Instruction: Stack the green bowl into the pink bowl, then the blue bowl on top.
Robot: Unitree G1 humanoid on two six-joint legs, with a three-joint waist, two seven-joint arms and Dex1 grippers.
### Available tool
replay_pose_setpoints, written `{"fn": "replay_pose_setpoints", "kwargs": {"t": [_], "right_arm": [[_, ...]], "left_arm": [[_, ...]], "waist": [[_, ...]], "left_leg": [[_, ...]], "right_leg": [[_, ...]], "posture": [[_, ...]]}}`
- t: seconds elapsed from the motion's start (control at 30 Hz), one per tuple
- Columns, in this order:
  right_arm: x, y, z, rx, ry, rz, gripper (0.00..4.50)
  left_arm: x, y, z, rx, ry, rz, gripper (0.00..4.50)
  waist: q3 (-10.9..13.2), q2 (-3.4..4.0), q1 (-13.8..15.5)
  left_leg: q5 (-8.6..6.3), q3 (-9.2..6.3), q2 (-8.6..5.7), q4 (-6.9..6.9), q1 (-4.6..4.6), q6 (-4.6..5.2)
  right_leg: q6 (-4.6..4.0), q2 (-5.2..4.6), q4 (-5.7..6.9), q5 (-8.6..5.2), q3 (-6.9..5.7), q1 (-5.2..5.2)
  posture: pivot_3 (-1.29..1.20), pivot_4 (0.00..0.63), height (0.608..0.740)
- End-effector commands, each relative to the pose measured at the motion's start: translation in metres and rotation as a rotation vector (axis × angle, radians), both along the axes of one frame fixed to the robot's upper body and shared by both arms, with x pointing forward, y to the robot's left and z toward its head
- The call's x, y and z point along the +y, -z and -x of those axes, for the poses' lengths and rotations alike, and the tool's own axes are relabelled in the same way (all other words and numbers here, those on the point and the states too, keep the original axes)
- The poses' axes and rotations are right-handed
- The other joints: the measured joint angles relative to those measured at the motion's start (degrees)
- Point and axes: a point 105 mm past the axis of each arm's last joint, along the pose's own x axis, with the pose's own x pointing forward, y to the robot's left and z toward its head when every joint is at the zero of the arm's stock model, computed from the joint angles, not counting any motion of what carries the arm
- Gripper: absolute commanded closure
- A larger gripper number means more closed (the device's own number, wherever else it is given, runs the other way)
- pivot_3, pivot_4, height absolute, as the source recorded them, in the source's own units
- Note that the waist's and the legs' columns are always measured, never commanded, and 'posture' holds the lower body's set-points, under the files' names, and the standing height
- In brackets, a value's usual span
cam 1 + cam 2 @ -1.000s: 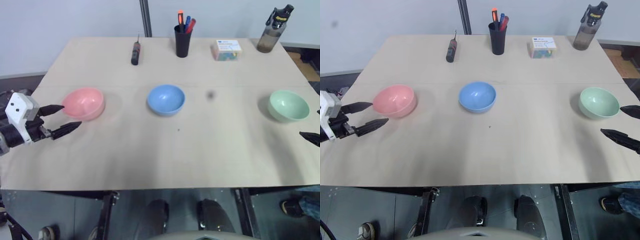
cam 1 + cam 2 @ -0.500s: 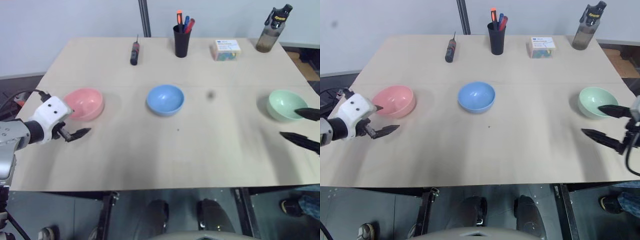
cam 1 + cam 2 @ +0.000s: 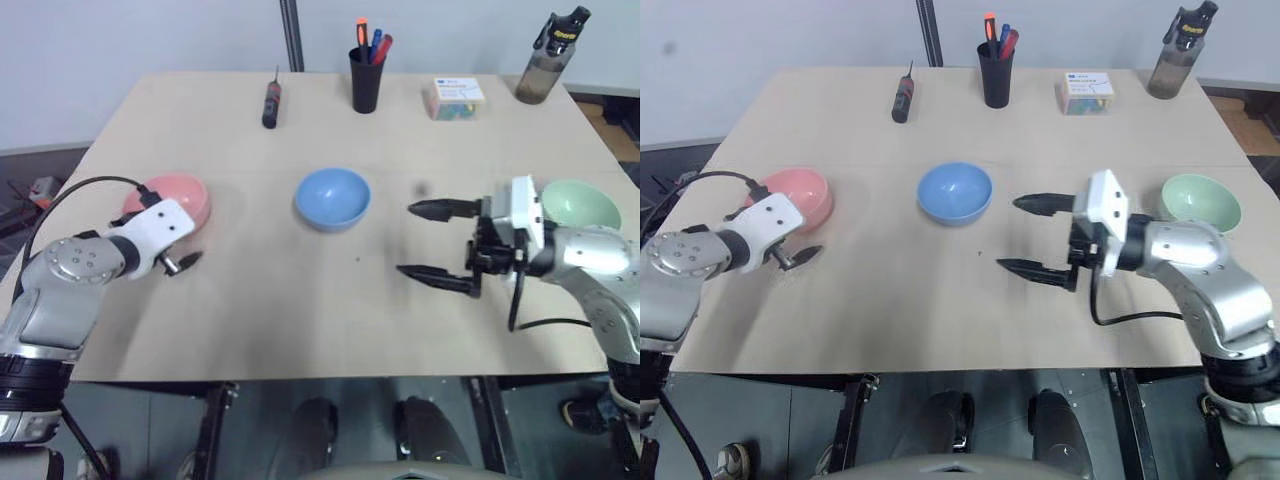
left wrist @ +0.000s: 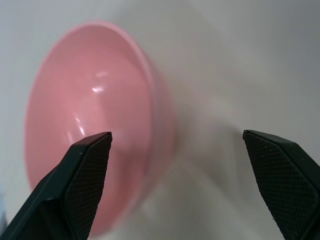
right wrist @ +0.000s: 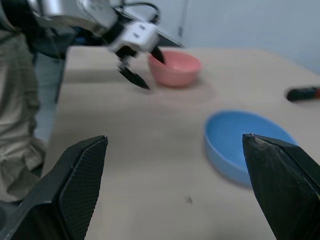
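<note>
The right gripper (image 3: 1035, 236) hangs over the middle of the table (image 3: 940, 310) with its two black fingers spread wide and nothing between them; it points across toward the robot's left, one finger nearer the far edge and one nearer the robot. Just beyond its fingertips, a little farther back, sits the blue bowl (image 3: 955, 192) — upright, empty, apart from the fingers. Behind the right wrist, near the table's right edge, the green bowl (image 3: 1202, 200) stands upright and partly hidden by the arm; the gripper is turned away from it.

The left gripper (image 3: 185, 250) is at the left side of the table, its fingers likewise spread and holding nothing; the wrist view shows one finger (image 4: 80, 185) in front of the pink bowl (image 4: 95, 120) and the other off to the bowl's side over bare tabletop. From the head views the pink bowl (image 3: 172, 198) sits just behind that gripper, upright, half covered by the white wrist housing; whether a fingertip touches its rim cannot be told.

The three bowls stand well apart in a row, none stacked. Along the far edge are a screwdriver (image 3: 270, 103), a black cup of pens (image 3: 366, 80), a small box (image 3: 454, 98) and a bottle (image 3: 548, 58).
</note>
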Motion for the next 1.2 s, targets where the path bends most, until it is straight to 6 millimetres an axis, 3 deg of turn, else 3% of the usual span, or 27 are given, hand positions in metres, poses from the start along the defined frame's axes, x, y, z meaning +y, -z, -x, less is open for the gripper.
{"fn": "replay_pose_setpoints", "kwargs": {"t": [0.03, 0.07, 0.33, 0.37, 0.5, 0.63, 0.8, 0.97, 1.2], "right_arm": [[0.002, -0.009, -0.001, -0.054, 0.002, -0.012, 0.00], [0.002, -0.009, -0.001, -0.056, 0.005, -0.013, 0.00], [-0.002, -0.005, -0.001, -0.059, 0.036, -0.007, 0.00], [-0.003, -0.005, -0.001, -0.058, 0.042, -0.007, 0.00], [-0.009, -0.002, 0.000, -0.055, 0.078, -0.002, 0.00], [-0.019, 0.000, 0.000, -0.053, 0.125, 0.010, 0.00], [-0.037, 0.002, 0.002, -0.053, 0.206, 0.029, 0.00], [-0.046, 0.001, 0.005, -0.057, 0.267, 0.030, 0.00], [-0.053, 0.001, 0.013, -0.061, 0.332, 0.040, 0.00]], "left_arm": [[0.002, -0.010, -0.008, -0.051, 0.010, -0.049, 0.54], [0.000, -0.010, -0.010, -0.055, 0.017, -0.052, 0.71], [-0.005, -0.008, -0.019, -0.059, 0.051, -0.058, 4.32], [-0.008, -0.010, -0.019, -0.064, 0.062, -0.056, 4.46], [-0.044, -0.017, -0.008, -0.038, 0.250, 0.007, 4.46], [-0.089, -0.019, 0.026, 0.073, 0.501, 0.083, 4.46], [-0.119, -0.005, 0.065, 0.266, 0.762, 0.058, 4.46], [-0.143, 0.008, 0.065, 0.281, 0.917, -0.003, 4.46], [-0.198, 0.023, 0.056, 0.271, 1.158, 0.003, 4.46]], "waist": [[0.0, 0.00, 0.0], [0.0, 0.00, 0.0], [0.0, 0.00, -0.2], [0.0, 0.00, -0.2], [0.0, 0.00, -0.2], [0.0, 0.00, -0.1], [0.0, 0.02, -0.2], [0.0, 0.03, 0.0], [0.0, 0.00, 0.4]], "left_leg": [[0.00, 0.01, -0.01, 0.00, 0.00, 0.00], [0.00, 0.01, -0.02, 0.00, -0.01, 0.00], [0.00, 0.02, -0.01, 0.00, 0.01, 0.00], [0.00, 0.04, -0.01, 0.00, 0.00, 0.00], [0.00, 0.04, -0.01, 0.01, 0.00, 0.00], [0.01, 0.03, 0.00, 0.05, -0.06, -0.01], [0.00, 0.06, 0.05, 0.01, -0.02, 0.00], [-0.01, 0.07, 0.04, 0.03, 0.11, 0.01], [-0.01, 0.01, -0.20, 0.16, 0.06, 0.04]], "right_leg": [[0.00, -0.01, -0.01, 0.00, 0.01, 0.00], [0.00, 0.00, -0.01, 0.00, 0.01, -0.01], [0.00, 0.02, 0.05, 0.00, 0.02, -0.04], [0.00, 0.02, 0.05, 0.00, 0.03, -0.05], [0.00, 0.02, 0.06, 0.00, 0.03, -0.05], [0.00, -0.02, 0.04, 0.00, 0.04, -0.07], [-0.01, 0.00, 0.05, 0.00, 0.08, -0.07], [-0.01, 0.04, 0.07, 0.00, 0.06, 0.05], [0.01, 0.04, 0.05, 0.01, 0.02, 0.13]], "posture": [[0.00, 0.150, 0.740], [0.00, 0.150, 0.740], [0.00, 0.150, 0.740], [0.00, 0.150, 0.740], [0.00, 0.150, 0.740], [0.00, 0.150, 0.740], [0.00, 0.150, 0.740], [0.00, 0.150, 0.740], [0.00, 0.150, 0.740]]}}
